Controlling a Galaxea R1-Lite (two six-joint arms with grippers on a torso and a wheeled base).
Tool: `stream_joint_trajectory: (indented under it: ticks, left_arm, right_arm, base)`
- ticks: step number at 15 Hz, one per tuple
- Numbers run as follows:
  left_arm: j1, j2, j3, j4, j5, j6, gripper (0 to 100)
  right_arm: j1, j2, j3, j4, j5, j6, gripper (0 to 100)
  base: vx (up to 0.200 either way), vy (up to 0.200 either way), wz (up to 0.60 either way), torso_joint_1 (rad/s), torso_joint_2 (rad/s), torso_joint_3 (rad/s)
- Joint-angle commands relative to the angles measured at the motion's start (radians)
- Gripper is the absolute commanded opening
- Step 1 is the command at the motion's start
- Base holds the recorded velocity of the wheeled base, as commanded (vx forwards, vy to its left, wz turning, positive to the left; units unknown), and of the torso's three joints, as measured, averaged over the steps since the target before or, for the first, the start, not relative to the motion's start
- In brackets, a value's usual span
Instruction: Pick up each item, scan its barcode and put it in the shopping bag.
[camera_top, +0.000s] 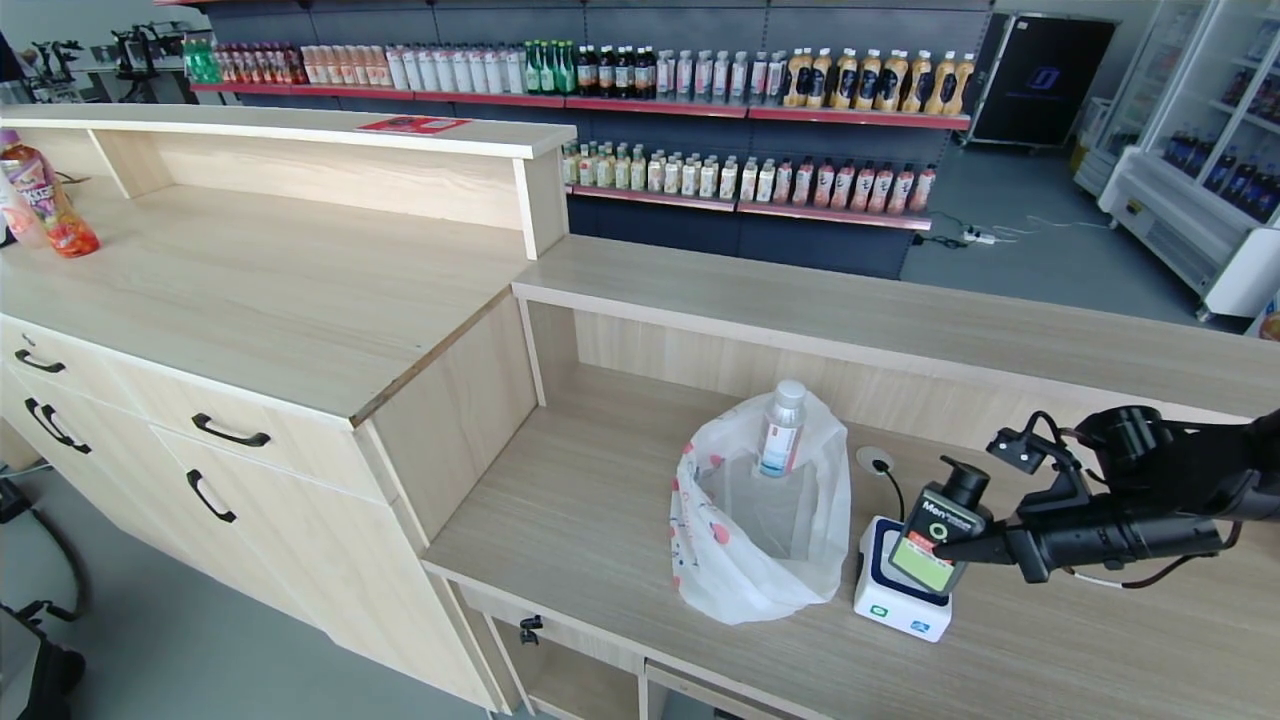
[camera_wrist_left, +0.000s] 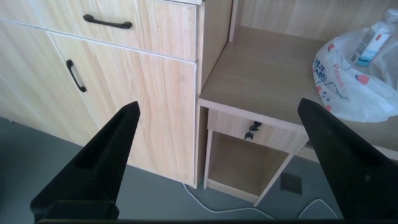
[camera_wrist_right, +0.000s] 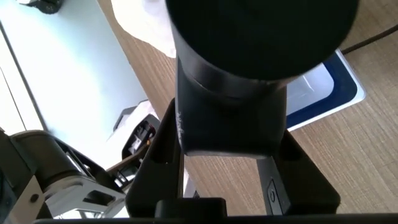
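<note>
My right gripper (camera_top: 950, 548) is shut on a dark pump bottle (camera_top: 940, 540) with a green label, held tilted just above the white and blue barcode scanner (camera_top: 895, 598) on the lower counter. Up close, the bottle's black body (camera_wrist_right: 249, 81) sits between the gripper's fingers (camera_wrist_right: 158, 146), with the scanner (camera_wrist_right: 329, 93) behind it. To the scanner's left stands the white plastic shopping bag (camera_top: 760, 530), open at the top, with a clear bottle (camera_top: 780, 428) upright inside. My left gripper (camera_wrist_left: 217, 162) hangs open low beside the counter's front, with the bag (camera_wrist_left: 357, 74) farther off.
A raised counter (camera_top: 250, 290) with drawers lies to the left, carrying an orange drink bottle (camera_top: 45, 200) at its far left edge. A cable and grommet (camera_top: 875, 462) sit behind the scanner. Shelves of bottles (camera_top: 640, 75) line the back wall.
</note>
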Motion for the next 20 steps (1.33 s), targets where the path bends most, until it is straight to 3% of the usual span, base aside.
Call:
stream_joint_trajectory:
  ticks: [1,20]
  left_arm:
    - [0.001,0.002,0.0,0.0,0.0,-0.001,100]
    - [0.001,0.002,0.0,0.0,0.0,-0.001,100]
  right_arm:
    - [0.009,0.018,-0.011,-0.006,0.005,0.0,0]
    - [0.007,0.057,-0.048,-0.018,0.005,0.001,0]
  base:
    - [0.0,0.0,0.0,0.0,0.0,0.0]
    - [0.0,0.0,0.0,0.0,0.0,0.0]
